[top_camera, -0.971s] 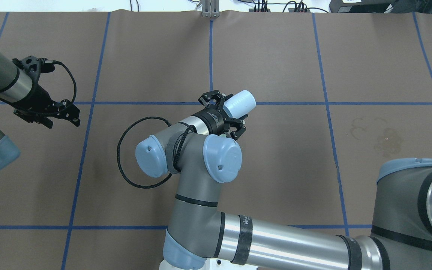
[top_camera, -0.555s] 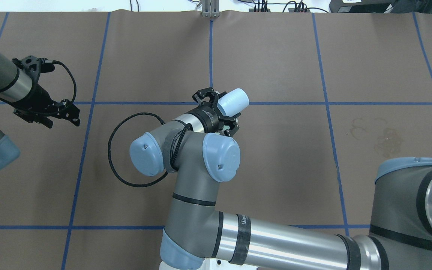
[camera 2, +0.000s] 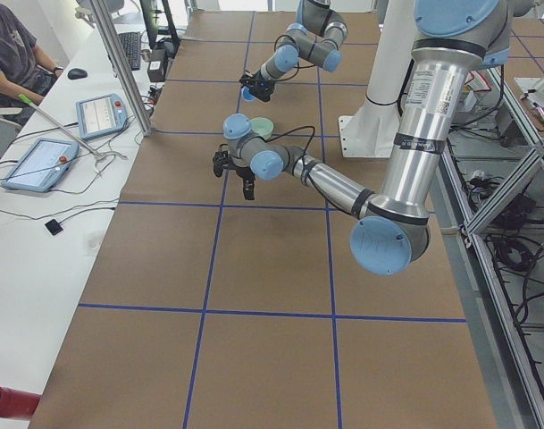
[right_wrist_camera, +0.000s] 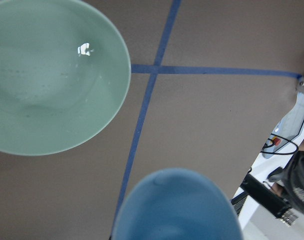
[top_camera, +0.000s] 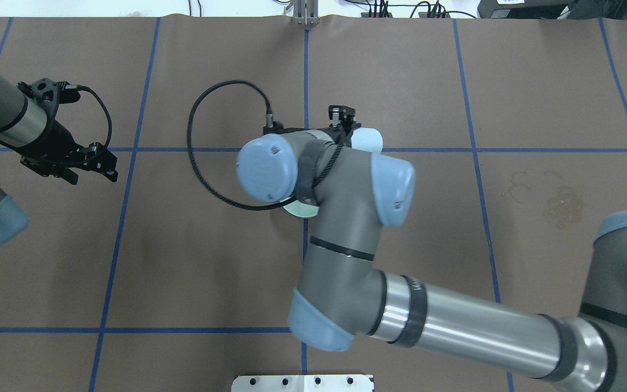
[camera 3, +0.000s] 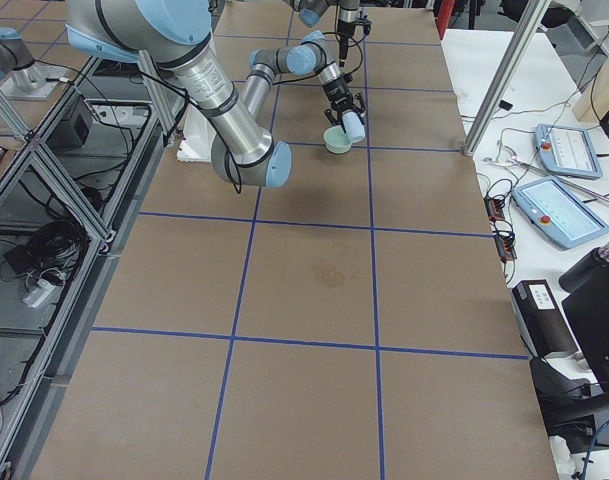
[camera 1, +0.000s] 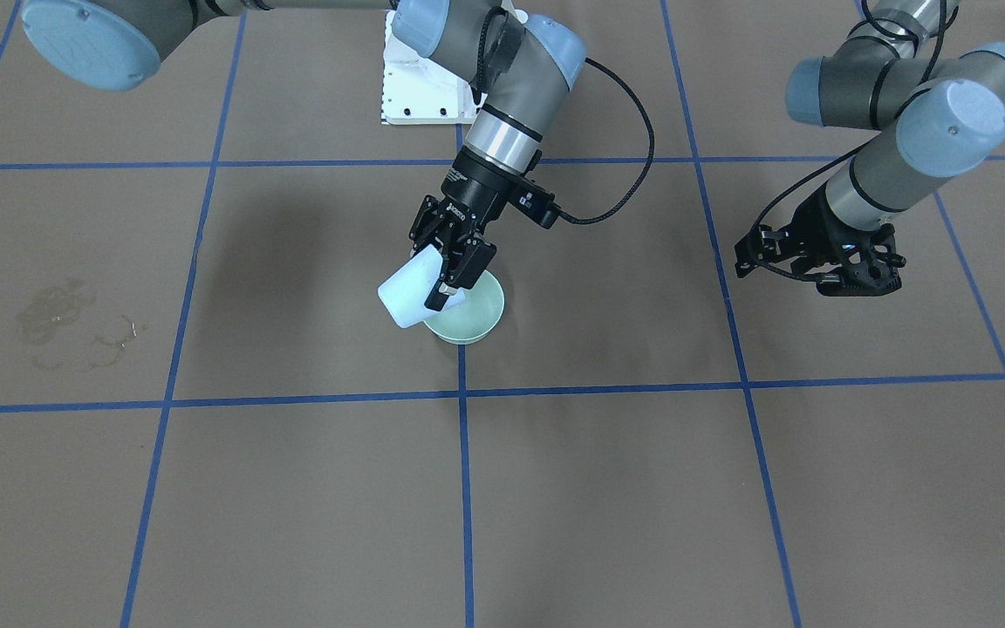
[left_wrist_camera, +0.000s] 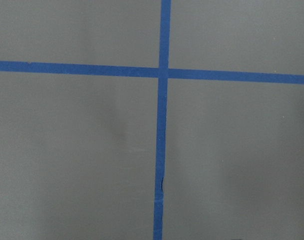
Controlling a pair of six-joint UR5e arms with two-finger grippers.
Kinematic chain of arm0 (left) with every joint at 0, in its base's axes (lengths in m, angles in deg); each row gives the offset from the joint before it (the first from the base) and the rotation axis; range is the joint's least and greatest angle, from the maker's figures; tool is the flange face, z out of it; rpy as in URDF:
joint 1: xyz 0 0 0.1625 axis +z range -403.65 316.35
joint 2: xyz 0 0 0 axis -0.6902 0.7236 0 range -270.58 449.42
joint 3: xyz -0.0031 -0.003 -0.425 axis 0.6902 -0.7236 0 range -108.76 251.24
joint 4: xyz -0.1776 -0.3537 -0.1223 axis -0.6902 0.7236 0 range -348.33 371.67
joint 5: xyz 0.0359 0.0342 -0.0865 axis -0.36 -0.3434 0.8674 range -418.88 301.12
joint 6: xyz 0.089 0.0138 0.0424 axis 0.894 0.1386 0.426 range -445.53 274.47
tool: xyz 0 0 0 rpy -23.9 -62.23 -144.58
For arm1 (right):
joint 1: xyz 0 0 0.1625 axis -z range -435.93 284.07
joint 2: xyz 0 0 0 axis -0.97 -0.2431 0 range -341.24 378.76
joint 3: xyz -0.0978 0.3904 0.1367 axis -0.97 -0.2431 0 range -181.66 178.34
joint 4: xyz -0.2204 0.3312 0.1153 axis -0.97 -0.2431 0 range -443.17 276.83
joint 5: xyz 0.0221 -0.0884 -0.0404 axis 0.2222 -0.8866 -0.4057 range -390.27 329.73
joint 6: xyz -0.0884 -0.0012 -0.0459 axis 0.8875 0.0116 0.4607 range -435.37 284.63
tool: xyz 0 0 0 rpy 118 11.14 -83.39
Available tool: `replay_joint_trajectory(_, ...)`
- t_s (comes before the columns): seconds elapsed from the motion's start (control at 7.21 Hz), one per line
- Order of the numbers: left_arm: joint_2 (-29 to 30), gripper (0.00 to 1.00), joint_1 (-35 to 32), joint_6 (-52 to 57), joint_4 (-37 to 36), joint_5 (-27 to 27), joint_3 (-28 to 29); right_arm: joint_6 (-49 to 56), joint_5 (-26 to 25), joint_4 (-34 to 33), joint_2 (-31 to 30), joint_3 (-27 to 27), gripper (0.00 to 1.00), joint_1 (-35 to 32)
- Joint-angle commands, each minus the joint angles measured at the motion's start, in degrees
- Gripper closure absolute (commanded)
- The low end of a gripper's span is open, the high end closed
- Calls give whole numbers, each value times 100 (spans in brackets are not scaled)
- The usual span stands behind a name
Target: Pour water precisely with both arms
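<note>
Status: pour looks under way or near done. Water (right_wrist_camera: 47,85) sits in bowl (camera 1: 485,310), seen as ripples + one glint. No stream visible; qty left in cup (camera 1: 402,303) cannot be told. Remaining, by judgement: level cup, set it down. Right gripper (camera 1: 437,279) clamps cup, wrist angled down, cup tilted at bowl's rim. Farther off, left gripper (camera 1: 816,255) hovers over table (camera 1: 555,488), jaws apart, empty, well apart from bowl

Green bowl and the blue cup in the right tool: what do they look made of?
Bowl: likely glazed ceramic, possibly glossy plastic; smooth pale green surface with a sharp white glint. Cup: probably matte plastic; even pale blue, no glints.
</note>
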Motion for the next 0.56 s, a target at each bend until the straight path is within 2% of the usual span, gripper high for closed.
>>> replay_joint_trajectory(0.0,3,13,-7,-7,-10,-18,-40,-1422,1544,1468,-1922,1608,100,-818)
replay_joint_trajectory(0.28,3,13,-7,-7,-10,-27,-40,-2625,2856,3096,-3628,2077,100,-1819)
replay_joint_trajectory(0.42,21,13,-7,-7,-10,-36,-40,-2656,3062,4244,-4785,2175,100,-2225)
